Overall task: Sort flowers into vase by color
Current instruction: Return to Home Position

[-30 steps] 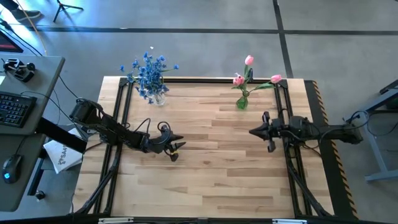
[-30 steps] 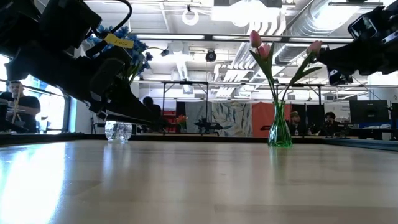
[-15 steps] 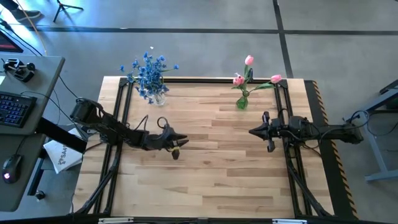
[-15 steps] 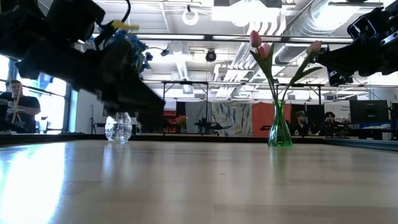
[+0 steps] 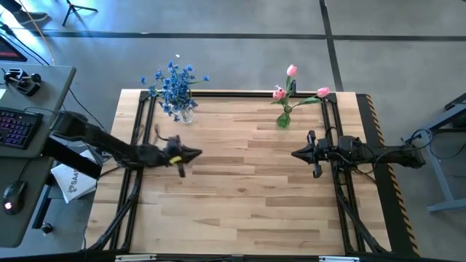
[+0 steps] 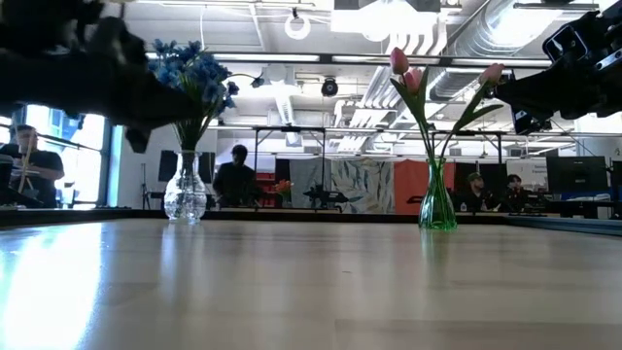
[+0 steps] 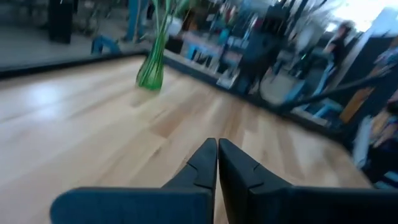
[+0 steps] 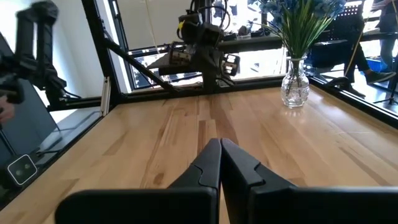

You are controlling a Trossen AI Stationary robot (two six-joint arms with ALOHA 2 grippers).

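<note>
1. At the back left of the table, the blue flowers stand together in the clear vase.
2. Just in front of that vase, the left gripper hovers above the wood, fingers pressed together, holding nothing.
3. Near the back right, the pink tulips stand in the green vase.
4. In front of the tulips, the right gripper hangs with its fingers pinched together, also empty.
5. Every stem in view stands in a vase, one colour each, so the sorting looks done. Only parking the arms seems left.
</note>
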